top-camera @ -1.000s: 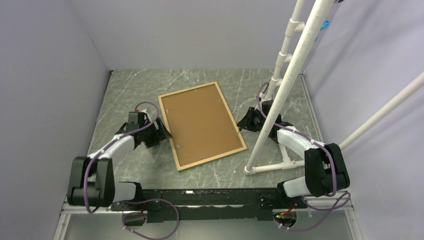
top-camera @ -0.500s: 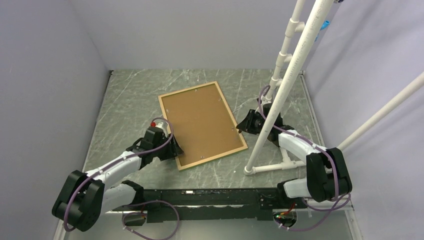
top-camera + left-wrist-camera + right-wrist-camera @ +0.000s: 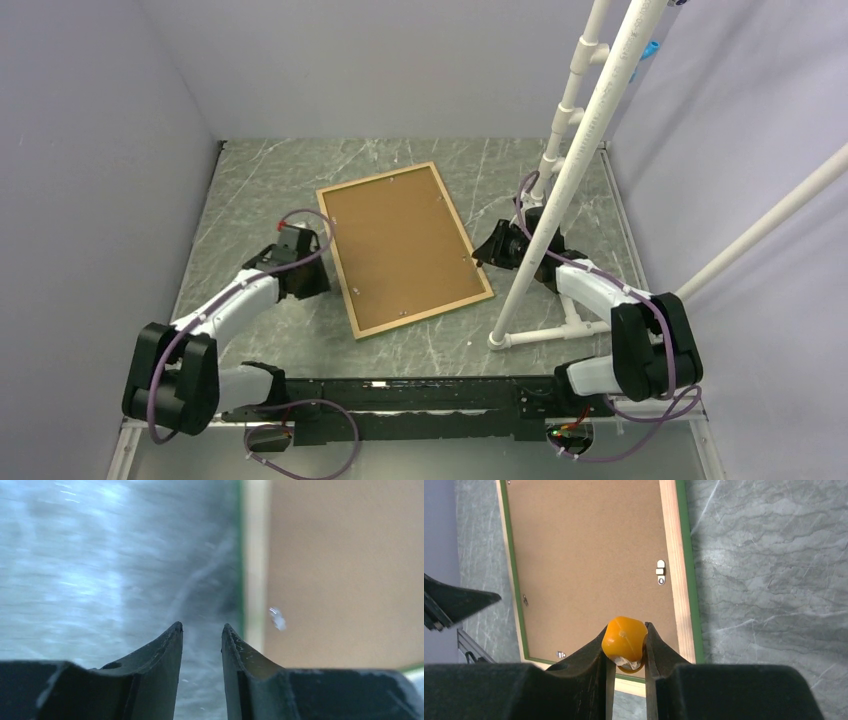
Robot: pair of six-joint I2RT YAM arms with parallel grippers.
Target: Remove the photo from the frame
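Note:
The frame lies face down on the table, its light wood rim and thin green edge showing. The brown backing board fills it, so the photo is hidden. My left gripper hovers over the table just left of the frame's left rim. Its jaws are a little apart and empty. My right gripper is at the frame's right edge, shut on a small orange piece held over the backing board.
A white pipe stand rises at the right, its foot beside my right arm. Small metal clips sit along the rim, and one shows near my left fingers. Grey walls close in on three sides.
My left arm swung to the frame's near left corner, then came back up along its left edge. The right arm and the frame have barely moved.

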